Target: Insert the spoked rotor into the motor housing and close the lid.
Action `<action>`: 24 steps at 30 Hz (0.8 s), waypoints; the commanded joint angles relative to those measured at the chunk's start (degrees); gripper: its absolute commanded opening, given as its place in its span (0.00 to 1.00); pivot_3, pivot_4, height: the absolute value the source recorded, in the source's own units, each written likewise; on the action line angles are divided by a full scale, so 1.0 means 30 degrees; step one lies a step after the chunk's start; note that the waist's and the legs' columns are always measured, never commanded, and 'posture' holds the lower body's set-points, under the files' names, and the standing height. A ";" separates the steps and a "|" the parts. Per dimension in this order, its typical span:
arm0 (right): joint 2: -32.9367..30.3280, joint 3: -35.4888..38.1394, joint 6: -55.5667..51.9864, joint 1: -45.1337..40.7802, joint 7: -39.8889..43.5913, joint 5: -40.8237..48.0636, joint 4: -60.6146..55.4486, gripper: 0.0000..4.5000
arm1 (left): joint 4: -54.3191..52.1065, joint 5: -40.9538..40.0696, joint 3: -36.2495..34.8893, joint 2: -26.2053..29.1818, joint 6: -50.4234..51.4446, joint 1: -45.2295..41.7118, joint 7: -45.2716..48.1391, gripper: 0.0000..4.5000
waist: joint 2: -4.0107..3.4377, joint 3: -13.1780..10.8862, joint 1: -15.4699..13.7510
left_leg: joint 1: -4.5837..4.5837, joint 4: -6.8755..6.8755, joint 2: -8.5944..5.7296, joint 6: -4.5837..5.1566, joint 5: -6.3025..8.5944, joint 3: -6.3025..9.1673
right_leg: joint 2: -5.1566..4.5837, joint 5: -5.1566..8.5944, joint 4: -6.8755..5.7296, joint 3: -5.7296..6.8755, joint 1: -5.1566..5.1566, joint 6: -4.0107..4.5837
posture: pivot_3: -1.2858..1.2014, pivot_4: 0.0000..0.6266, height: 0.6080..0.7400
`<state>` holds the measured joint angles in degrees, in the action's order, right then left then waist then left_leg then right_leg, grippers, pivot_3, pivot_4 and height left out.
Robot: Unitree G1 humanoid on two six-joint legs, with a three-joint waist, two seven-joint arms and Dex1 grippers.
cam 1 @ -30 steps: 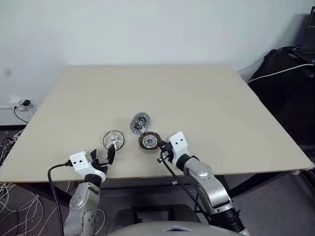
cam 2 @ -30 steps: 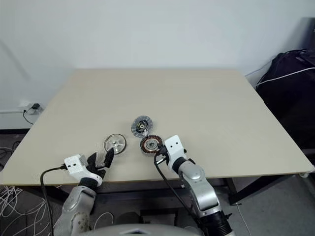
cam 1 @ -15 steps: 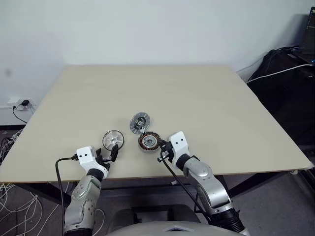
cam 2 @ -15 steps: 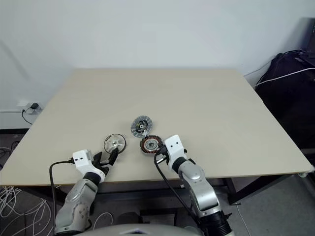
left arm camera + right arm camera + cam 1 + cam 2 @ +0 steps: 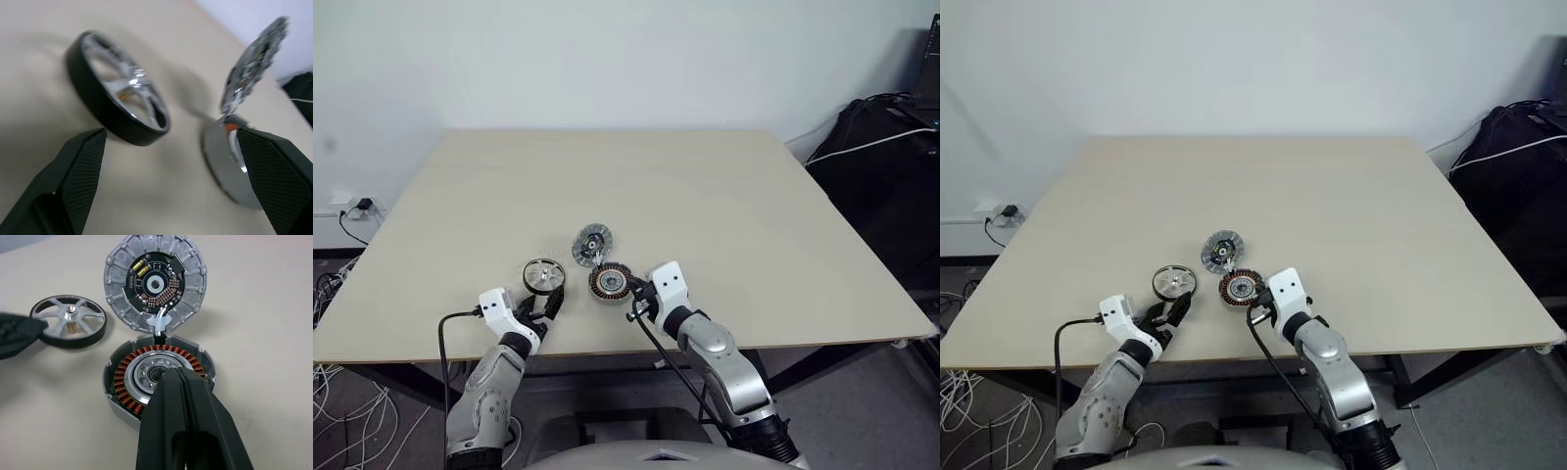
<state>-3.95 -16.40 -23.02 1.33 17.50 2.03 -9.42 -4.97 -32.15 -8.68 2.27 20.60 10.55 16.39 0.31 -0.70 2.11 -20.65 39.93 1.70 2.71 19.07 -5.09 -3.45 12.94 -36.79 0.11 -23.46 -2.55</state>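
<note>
Left gripper spread, lower left, just short of spoked rotor. Right gripper pressed together against motor housing, centre. Lid tilted open behind. Rotor likely light, stiff, slick; pinch dark rim.

A pale beige table stands against a plain white wall — wall socket and cables at one side, black bag at the other.

So three motor bits are sitting on one bench: one spoked rotor lower left of centre, one motor housing mid-frame, and one lid just above that. Two grippers are showing too.
</note>
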 commanded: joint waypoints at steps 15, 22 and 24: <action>0.0204 0.0140 0.0386 -0.0414 -0.0186 0.0188 -0.0287 0.01 | -0.0029 -0.4604 -0.2827 -0.2896 0.1416 -0.1292 -0.2354 1.00 | 0.0024 0.0003 -0.0003 | -0.0006 0.0000 -0.0006 0.0004 0.0000 0.0016 | 0.0001 0.0000 0.0005 -0.0001 0.0002 -0.0002 | 0.52 0.00 1.00; 0.0178 0.0143 0.0423 -0.0430 -0.0180 0.0183 -0.0308 0.01 | 0.0340 -0.5210 -0.2489 -0.2911 0.1820 -0.1539 -0.2406 1.00 | 0.0043 0.0010 -0.0002 | -0.0006 0.0000 -0.0014 0.0004 0.0000 0.0018 | 0.0000 0.0000 0.0011 -0.0001 0.0010 -0.0001 | 0.52 0.00 1.00; 0.0184 0.0135 0.0433 -0.0418 -0.0186 0.0182 -0.0322 0.01 | 0.0272 -0.5499 -0.2415 -0.3020 0.1993 -0.1565 -0.2284 1.00 | 0.0046 0.0009 -0.0001 | -0.0005 0.0000 -0.0014 0.0003 -0.0001 0.0018 | 0.0001 0.0000 0.0011 0.0000 0.0011 -0.0001 | 0.52 0.00 1.00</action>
<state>-3.79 -16.38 -23.00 1.08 17.17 2.19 -9.36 -3.24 -47.32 -16.84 -4.07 26.20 7.14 8.83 0.45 -0.67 2.10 -20.66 39.93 1.66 2.72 19.07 -5.03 -3.45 12.94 -36.76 0.11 -23.43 -2.55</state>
